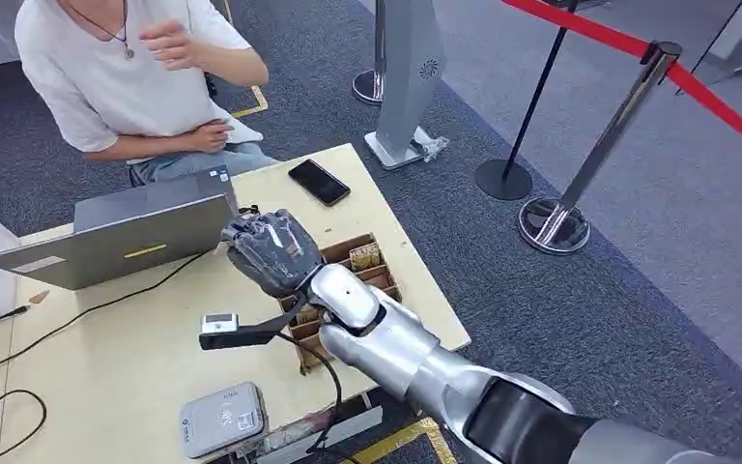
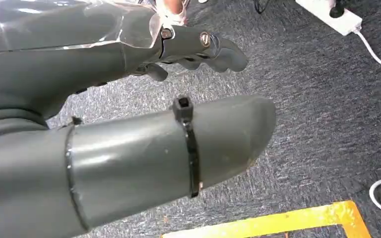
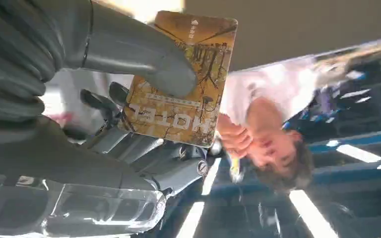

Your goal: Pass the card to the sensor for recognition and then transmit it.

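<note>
Above the wooden table, the right hand hangs palm down over a cardboard box of divided slots, where more cards seem to stand on edge. The right wrist view shows what it carries: a yellow hotel card pinched between the thick thumb on its face and the darker fingers behind it. Most of the card stands clear of the grip, probably so a bare stretch can be laid near the reader.

The grey sensor lies flat near the table's near edge, well apart from the hand, with a small white device between them. The card has not yet reached it, so the recognition step looks to be pending.

A person sits across the table behind a laptop, one hand raised, likely the one to take the card afterwards. A black phone lies near the far corner.

The left hand hangs low over grey carpet, holding nothing, its fingers loosely extended and apart, seemingly kept out of the way.
</note>
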